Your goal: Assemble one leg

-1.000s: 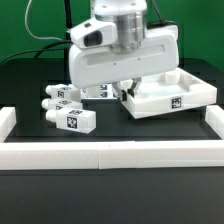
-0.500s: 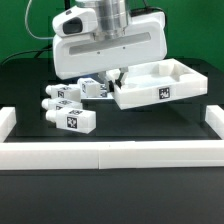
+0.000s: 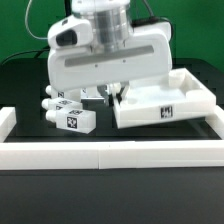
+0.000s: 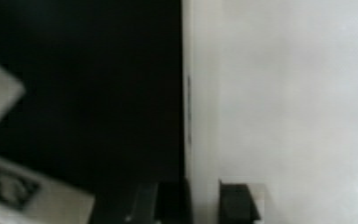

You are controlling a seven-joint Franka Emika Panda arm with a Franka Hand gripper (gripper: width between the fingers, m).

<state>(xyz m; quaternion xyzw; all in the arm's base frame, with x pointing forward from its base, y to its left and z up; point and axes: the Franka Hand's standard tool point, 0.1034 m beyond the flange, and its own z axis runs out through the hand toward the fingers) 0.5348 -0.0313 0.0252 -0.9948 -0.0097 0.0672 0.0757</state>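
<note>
My gripper (image 3: pixel 116 93) is shut on the left rim of the large white panel (image 3: pixel 165 102), which sits tilted at the exterior view's right. Three short white legs with tags lie left of it: one in front (image 3: pixel 76 119) and two behind it (image 3: pixel 55 106) (image 3: pixel 60 94). The fingers show below the arm's white hand in the exterior view. In the wrist view the gripper (image 4: pixel 199 202) straddles the panel's rim, with one dark finger (image 4: pixel 243 204) over the white panel (image 4: pixel 282 100). A tagged leg (image 4: pixel 5 185) shows at the edge.
A low white barrier (image 3: pixel 110 152) runs across the front of the black table, with raised ends at the exterior view's left (image 3: pixel 6 120) and right (image 3: pixel 216 122). The legs lie close to the panel's left edge.
The gripper and the panel moved together: first up and to the exterior view's left, then toward the front barrier. The legs have stayed in place.
</note>
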